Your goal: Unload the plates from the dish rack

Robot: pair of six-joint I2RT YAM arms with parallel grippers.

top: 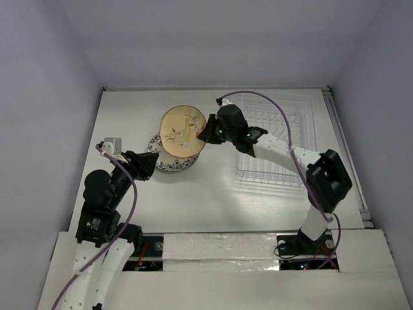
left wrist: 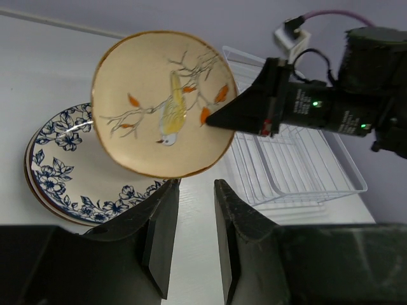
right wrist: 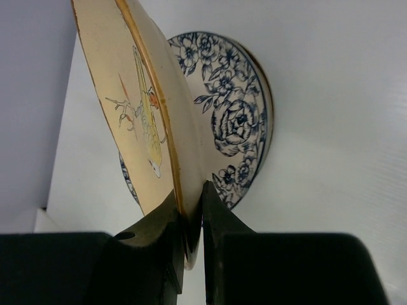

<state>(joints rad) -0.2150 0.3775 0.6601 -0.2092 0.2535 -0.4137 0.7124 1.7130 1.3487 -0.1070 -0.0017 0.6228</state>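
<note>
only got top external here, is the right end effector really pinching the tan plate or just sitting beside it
Observer: Pinching it. The right wrist view shows the right end effector shut on the tan plate, with one finger on each face of the rim.
Operator: ok and the other arm, holding anything
Observer: No. In the left wrist view the left end effector has a gap between its fingers with nothing in it, and it sits below the tan plate in that picture.
</note>
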